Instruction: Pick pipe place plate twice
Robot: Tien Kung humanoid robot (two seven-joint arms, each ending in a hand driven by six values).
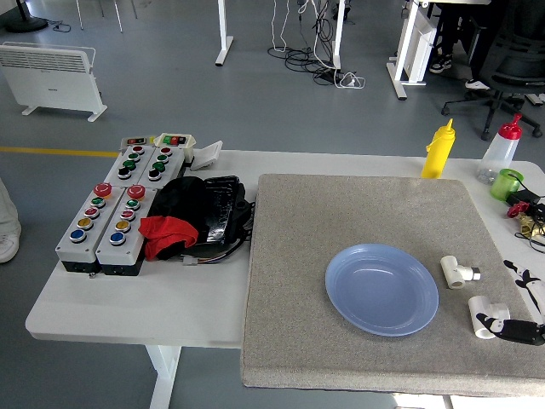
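A light blue plate [381, 288] lies empty on the grey mat. Two white pipe fittings lie on the mat to its right: a T-shaped one [457, 272] close to the plate's rim and a second one [483, 314] nearer the front. My right hand [516, 300] comes in at the right edge, just right of the second fitting. Its fingers are spread. One black and white fingertip [501, 326] touches the fitting's lower side, and another finger [519, 275] sits higher up, clear of it. The fitting rests on the mat. The left arm is out of view.
The grey mat [341, 213] covers the table's right part. Four button control boxes [111, 221] and a black and red bundle [192, 217] lie at the left. A yellow squeeze bottle [439, 150], a red-capped bottle [501, 148] and a green cup [507, 184] stand at the back right.
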